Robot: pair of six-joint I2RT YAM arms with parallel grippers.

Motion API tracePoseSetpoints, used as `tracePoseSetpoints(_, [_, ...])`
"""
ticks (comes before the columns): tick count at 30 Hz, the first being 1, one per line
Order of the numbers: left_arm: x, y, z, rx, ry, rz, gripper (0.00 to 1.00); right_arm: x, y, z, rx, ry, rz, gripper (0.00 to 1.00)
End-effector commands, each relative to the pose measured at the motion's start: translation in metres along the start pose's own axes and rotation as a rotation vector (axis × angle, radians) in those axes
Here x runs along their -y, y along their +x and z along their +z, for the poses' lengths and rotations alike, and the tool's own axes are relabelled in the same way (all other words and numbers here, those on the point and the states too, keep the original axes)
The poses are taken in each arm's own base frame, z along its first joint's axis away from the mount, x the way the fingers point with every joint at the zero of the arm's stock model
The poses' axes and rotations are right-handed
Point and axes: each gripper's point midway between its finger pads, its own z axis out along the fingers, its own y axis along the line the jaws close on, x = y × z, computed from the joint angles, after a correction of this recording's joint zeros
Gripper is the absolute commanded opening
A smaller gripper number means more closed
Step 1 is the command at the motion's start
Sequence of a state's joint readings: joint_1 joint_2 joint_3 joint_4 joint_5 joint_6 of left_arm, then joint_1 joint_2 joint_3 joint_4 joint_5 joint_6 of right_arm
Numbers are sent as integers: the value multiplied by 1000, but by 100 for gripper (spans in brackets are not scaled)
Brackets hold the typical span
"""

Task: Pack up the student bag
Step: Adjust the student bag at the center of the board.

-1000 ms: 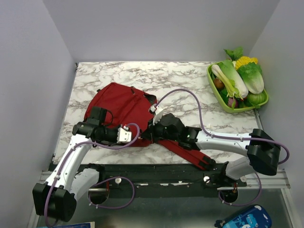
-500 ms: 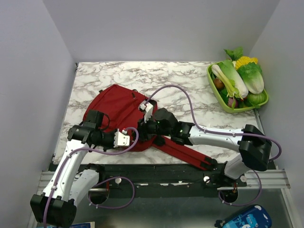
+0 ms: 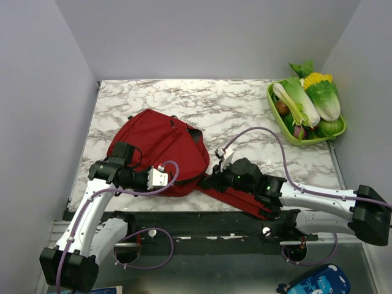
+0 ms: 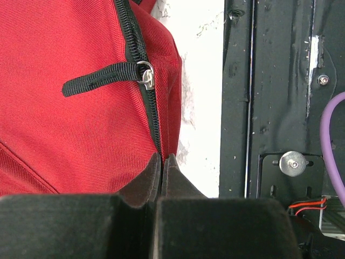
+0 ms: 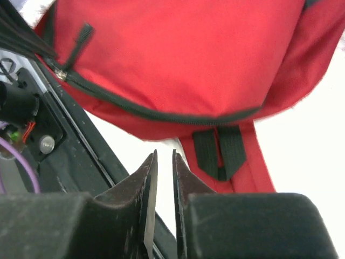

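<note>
the left gripper (image 4: 161,162) is clamped tight on the near edge of the large dark red fabric backpack (image 4: 70,124), right where its black zipper (image 4: 153,116) runs down into the fingertips. a silver zipper pull (image 4: 146,80) sits just beyond. the right gripper (image 5: 164,162) hangs a sliver open, holding nothing, with the backpack just ahead of it and a red shoulder strap (image 5: 245,170) beside its fingertips.

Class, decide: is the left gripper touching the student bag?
Touching. The left wrist view shows the left gripper shut, its fingertips pinching the student bag at the edge where the zipper ends.
</note>
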State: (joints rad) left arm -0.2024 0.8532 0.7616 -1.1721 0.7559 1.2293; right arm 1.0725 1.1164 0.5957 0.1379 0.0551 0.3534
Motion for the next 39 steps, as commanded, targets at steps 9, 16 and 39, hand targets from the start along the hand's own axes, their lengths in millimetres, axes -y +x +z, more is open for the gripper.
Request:
tracePoseSetpoints(9, [5, -11, 0, 43, 5, -35, 2, 13, 30, 54, -85, 58, 15, 7])
tracePoseSetpoints(16, [11, -8, 2, 42, 8, -35, 2, 25, -41, 108, 87, 97, 42, 36])
tracePoseSetpoints(39, [15, -5, 10, 61, 15, -43, 2, 89, -3, 139, -68, 425, -107, 58])
